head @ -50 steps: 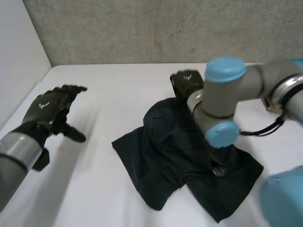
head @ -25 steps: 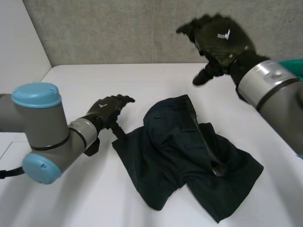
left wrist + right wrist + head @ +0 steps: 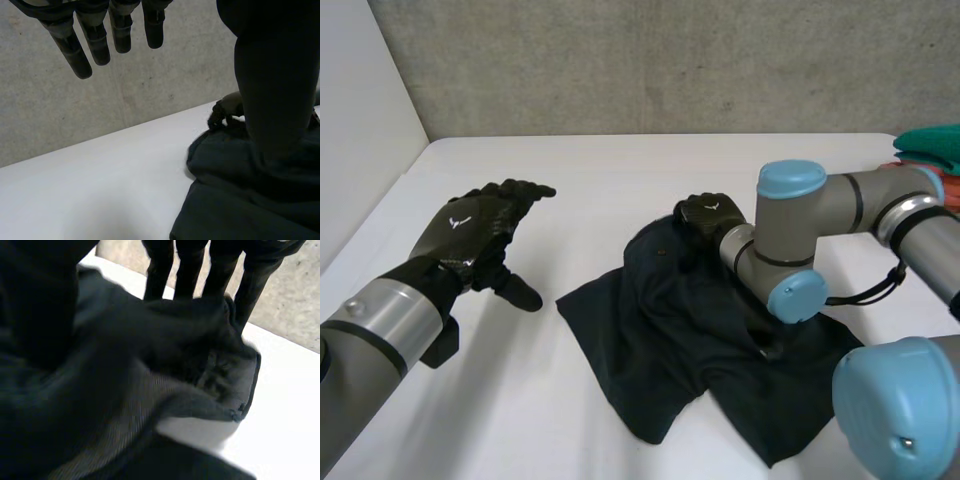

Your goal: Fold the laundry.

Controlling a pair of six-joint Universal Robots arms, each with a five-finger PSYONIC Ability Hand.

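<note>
Lying crumpled on table (image 3: pixel 570 160): dark garment (image 3: pixel 660 340), unfolded. Right hand (image 3: pixel 705 215) at its far edge, likely seeking a hold; grip cannot be told. Left hand (image 3: pixel 470 230) spread, hovering apart, probably awaiting its turn.

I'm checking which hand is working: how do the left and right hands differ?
The left hand is over the bare table, apart from the dark garment; the right hand is at the garment's far edge. The left arm is beside the garment; the right arm reaches across it. Both hands are black.
</note>
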